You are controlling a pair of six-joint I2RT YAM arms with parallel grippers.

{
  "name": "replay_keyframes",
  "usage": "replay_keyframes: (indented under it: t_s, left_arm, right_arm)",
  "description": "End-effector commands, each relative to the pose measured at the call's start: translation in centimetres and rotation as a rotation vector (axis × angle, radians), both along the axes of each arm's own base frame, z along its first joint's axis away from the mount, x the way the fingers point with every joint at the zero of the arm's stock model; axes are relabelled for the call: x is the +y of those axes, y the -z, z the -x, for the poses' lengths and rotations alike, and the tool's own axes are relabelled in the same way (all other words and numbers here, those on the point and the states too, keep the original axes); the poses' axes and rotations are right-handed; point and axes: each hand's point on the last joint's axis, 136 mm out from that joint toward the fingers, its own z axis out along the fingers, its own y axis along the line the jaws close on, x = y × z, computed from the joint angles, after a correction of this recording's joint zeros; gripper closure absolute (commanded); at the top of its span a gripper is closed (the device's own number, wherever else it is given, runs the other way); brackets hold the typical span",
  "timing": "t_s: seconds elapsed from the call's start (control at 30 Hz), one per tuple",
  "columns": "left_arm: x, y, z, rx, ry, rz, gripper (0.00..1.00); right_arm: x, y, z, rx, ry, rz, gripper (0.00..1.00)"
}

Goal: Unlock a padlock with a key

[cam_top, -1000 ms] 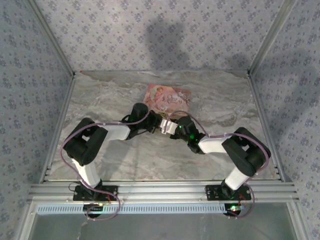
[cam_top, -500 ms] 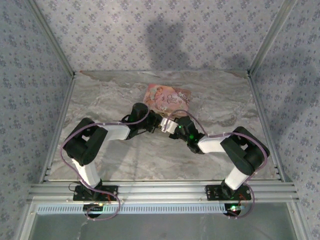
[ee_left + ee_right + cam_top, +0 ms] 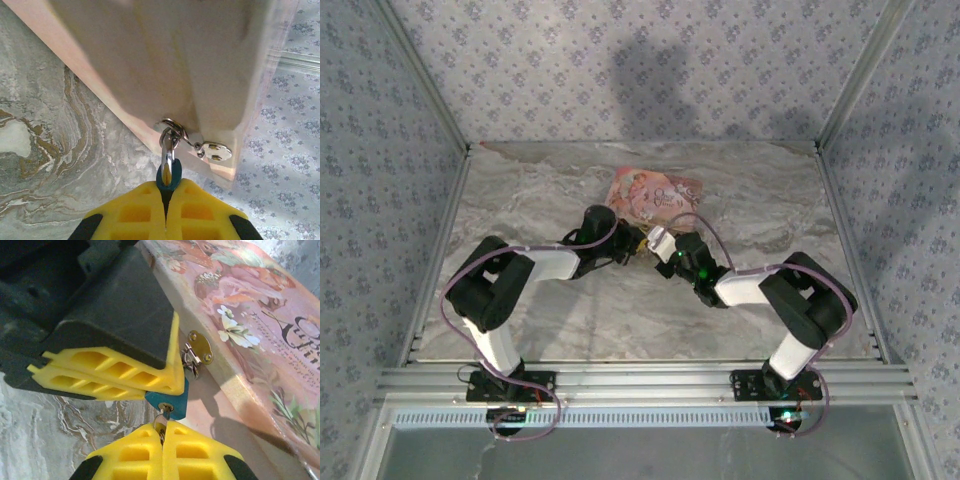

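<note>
**Key at the padlock's keyhole, turn not yet made**

Seen from above, two robot arms reach in from the near edge of a marbled counter (image 3: pixel 540 190). They meet just in front of a pink picture box (image 3: pixel 655 192).

On the left, the left claw (image 3: pixel 168 189) is clamped shut on the blue body of the tiny padlock (image 3: pixel 168 176). From the left wrist camera, the lock's silvery shackle (image 3: pixel 168 142) rises out of the yellow claw. It loops through a small metal ring on the box's edge, beside an oval hasp plate (image 3: pixel 216 151). The shackle appears seated in the body, so the lock reads as locked.

Moving right, the right wrist camera shows the padlock pinched under the left claw's yellow fingers (image 3: pixel 115 372). Its keyhole end faces the right claw (image 3: pixel 162 429). That claw is closed on a small silvery key (image 3: pixel 161 421), whose tip sits at or in the keyhole. How deep it has gone cannot be told. Farther right lies the box's flower-printed lid.

As a judgement, the task is past its middle. The lock is steadied, the key is gripped, and the two are brought together. What appears left is to seat the key fully, turn it, and free the shackle.
</note>
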Motion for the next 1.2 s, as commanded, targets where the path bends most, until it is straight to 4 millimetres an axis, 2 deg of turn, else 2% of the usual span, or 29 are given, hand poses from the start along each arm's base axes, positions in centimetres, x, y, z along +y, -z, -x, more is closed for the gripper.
replay_keyframes:
  t_s: [0.0,0.27,0.7,0.8,1.03,1.17]
  left_arm:
    - [-1.6,-3.2,0.3,-0.052,0.047,0.073,1.0]
    - [-1.7,-3.0,0.4,-0.047,0.052,0.069,1.0]
    - [-1.5,-2.1,0.3,-0.041,0.046,0.045,1.0]
    - [-1.3,-2.3,0.3,-0.053,0.046,0.027,0.94]
    - [-0.3,-2.6,0.3,-0.07,0.042,-0.019,0.74]
    - [0.5,-3.1,0.4,-0.089,0.028,-0.031,0.68]
  right_arm:
    - [1.0,-2.7,-1.4,0.028,0.06,-0.221,1.0]
    - [1.7,-1.9,-1.3,0.089,0.066,-0.288,1.0]
    - [0.6,-0.4,-1.2,0.115,0.11,-0.258,1.0]
    - [0.5,-0.1,-1.0,0.122,0.115,-0.253,1.0]
    - [0.1,0.5,-0.6,0.139,0.128,-0.257,1.0]
    - [-0.1,1.0,-0.4,0.155,0.132,-0.263,1.0]
